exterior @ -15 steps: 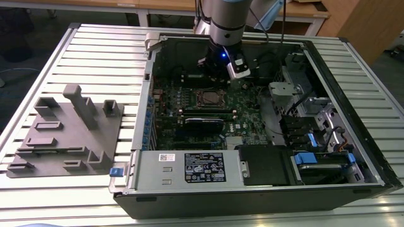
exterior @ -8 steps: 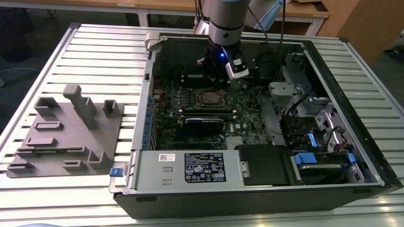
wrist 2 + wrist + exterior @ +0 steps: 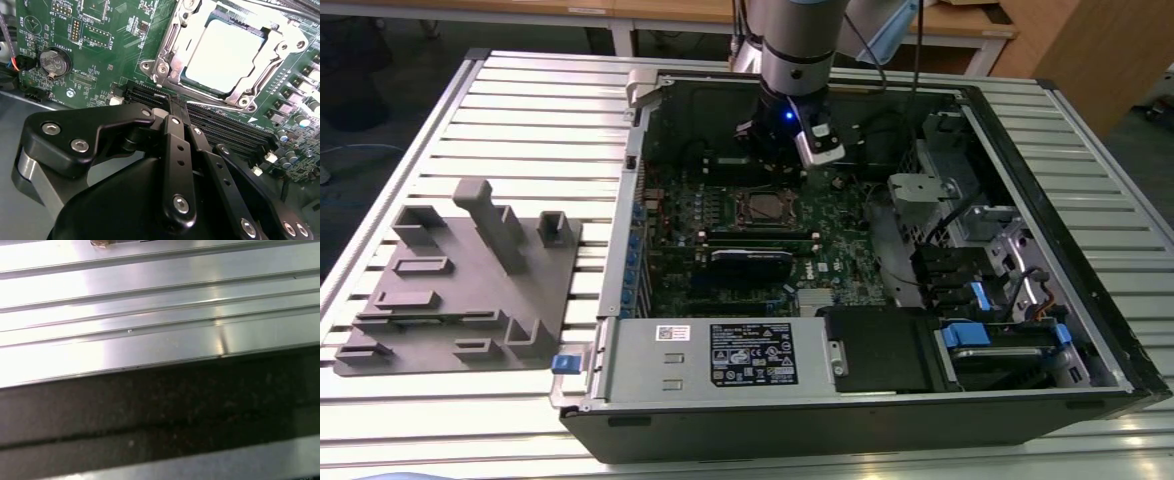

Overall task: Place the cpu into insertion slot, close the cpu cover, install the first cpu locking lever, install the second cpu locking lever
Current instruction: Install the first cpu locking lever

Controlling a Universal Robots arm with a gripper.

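Well, in the exterior view you have the black tower computer case (image 3: 854, 430) lying on its side on the ribbed aluminium table (image 3: 520, 110), likely so that the green motherboard (image 3: 847, 235) faces up to the arm. The black-and-white gripper (image 3: 817, 152) hangs over the board, just beyond the small square silver-rimmed insertion slot (image 3: 759, 207). A grey moulded parts fixture (image 3: 454, 290) sits well apart at the exterior view's left. In the second wrist view the black fingers (image 3: 172, 135) are pressed together with nothing between them, near the socket. The flat square cpu (image 3: 225, 52) with its pale metal top lies seated there. The thin silvery cpu cover (image 3: 167, 47) frames it, apparently folded down to hold it, though you cannot tell whether it is locked. In the first wrist view the table's ribs run beside a dark band (image 3: 160, 410).
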